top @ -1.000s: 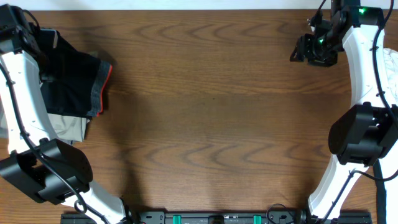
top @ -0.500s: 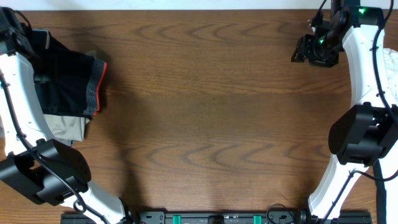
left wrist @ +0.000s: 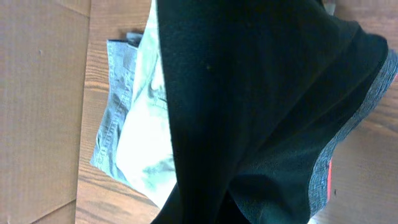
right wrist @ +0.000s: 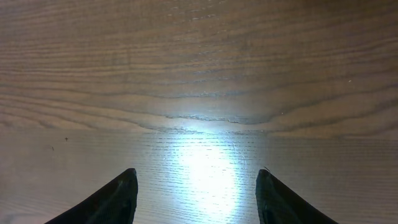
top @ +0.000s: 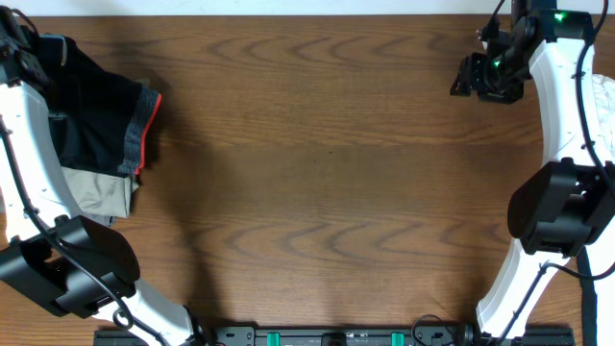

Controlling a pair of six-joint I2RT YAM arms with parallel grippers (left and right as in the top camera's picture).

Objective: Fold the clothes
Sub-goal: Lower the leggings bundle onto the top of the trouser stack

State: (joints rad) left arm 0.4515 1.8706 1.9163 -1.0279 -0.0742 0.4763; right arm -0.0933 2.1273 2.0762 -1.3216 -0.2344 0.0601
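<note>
The black pants [top: 96,125] with a grey waistband edged in red-orange [top: 144,135] hang from my left gripper at the table's far left, over the tan trousers. My left gripper [top: 21,43] is at the back left corner, shut on the pants' upper end. In the left wrist view the black fabric [left wrist: 249,93] fills much of the frame and hides my fingers; the waistband [left wrist: 348,130] shows at the right. My right gripper [top: 459,85] is at the back right, open and empty above bare wood, as the right wrist view shows [right wrist: 196,186].
Tan khaki trousers [top: 101,197] lie under the black pants at the left edge and show pale in the left wrist view [left wrist: 140,124]. The brown wooden table [top: 327,173] stretches between the arms. A pale cloth [top: 605,106] shows at the right edge.
My left gripper has moved left and back, dragging the black pants leftward; the waistband has shifted left and turned. The right arm has not moved.
</note>
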